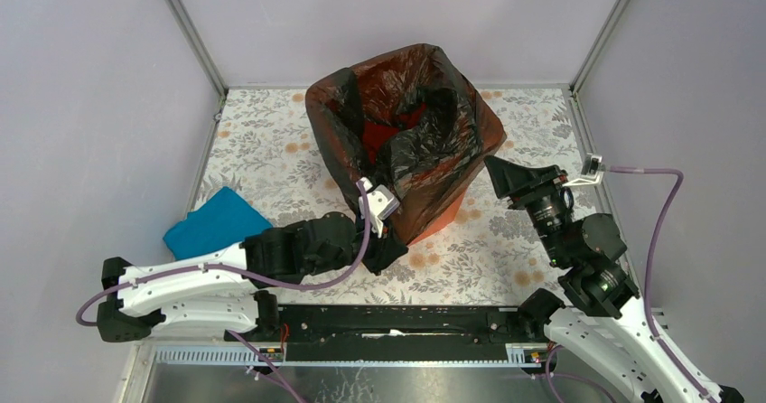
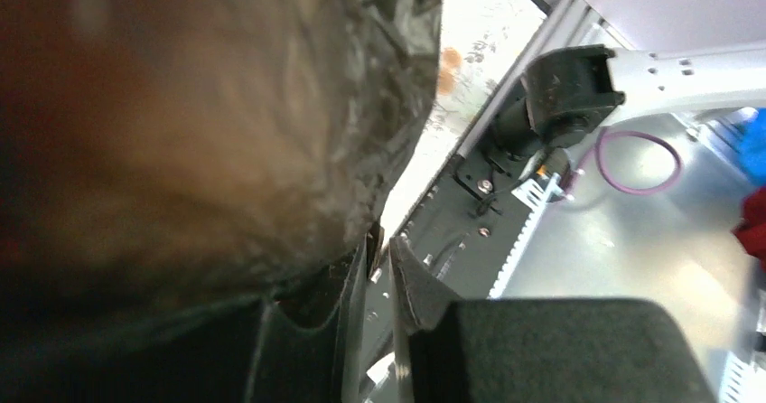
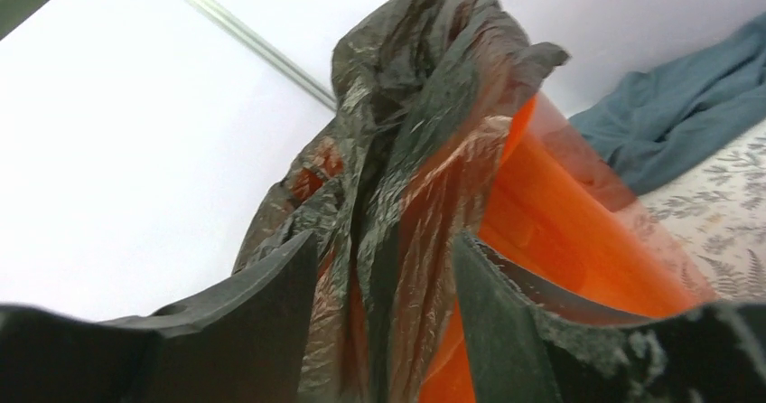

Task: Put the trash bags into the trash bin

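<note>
Top external view: the trash bags (image 1: 425, 141) drape over the trash bin (image 1: 444, 217) at mid-bench. An upright fold stands at ten o'clock from the right gripper (image 1: 497, 175), whose wide jaws straddle it. The left gripper (image 1: 379, 211), a slit apart and empty, sits at the bin's seven o'clock corner.

bag (image 1: 425, 141) draped over bin (image 1: 444, 220), cloth (image 1: 217, 224) left

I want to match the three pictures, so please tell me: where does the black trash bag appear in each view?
Top external: the trash bag is at upper centre, draped over the orange trash bin.
Left wrist: the trash bag fills the left side, mostly blurred.
Right wrist: the trash bag hangs at centre.
Shared landmark: the floral table cover, top centre in the left wrist view and at the right edge in the right wrist view.
</note>
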Action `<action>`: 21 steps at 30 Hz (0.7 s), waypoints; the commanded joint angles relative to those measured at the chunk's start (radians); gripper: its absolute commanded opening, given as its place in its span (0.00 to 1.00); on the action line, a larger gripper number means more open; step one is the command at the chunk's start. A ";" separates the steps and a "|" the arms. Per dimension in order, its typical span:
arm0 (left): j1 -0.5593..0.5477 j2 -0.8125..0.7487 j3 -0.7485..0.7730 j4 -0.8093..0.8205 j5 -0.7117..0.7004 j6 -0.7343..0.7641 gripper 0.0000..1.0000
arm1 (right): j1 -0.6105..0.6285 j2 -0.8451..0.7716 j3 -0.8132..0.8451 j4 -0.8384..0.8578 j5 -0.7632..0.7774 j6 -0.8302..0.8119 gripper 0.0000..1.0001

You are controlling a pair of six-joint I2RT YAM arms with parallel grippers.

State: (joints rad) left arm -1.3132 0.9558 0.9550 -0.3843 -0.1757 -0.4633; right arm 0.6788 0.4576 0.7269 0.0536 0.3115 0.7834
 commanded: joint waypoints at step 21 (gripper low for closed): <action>0.008 -0.275 0.008 -0.211 0.161 -0.054 0.90 | 0.004 0.038 0.122 -0.341 -0.100 -0.597 0.76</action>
State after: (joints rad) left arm -1.3079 0.7769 0.9474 -0.5182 -0.0780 -0.5026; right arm 0.6788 0.5224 0.8017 -0.1829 0.2600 0.3832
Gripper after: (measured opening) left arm 0.881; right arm 0.740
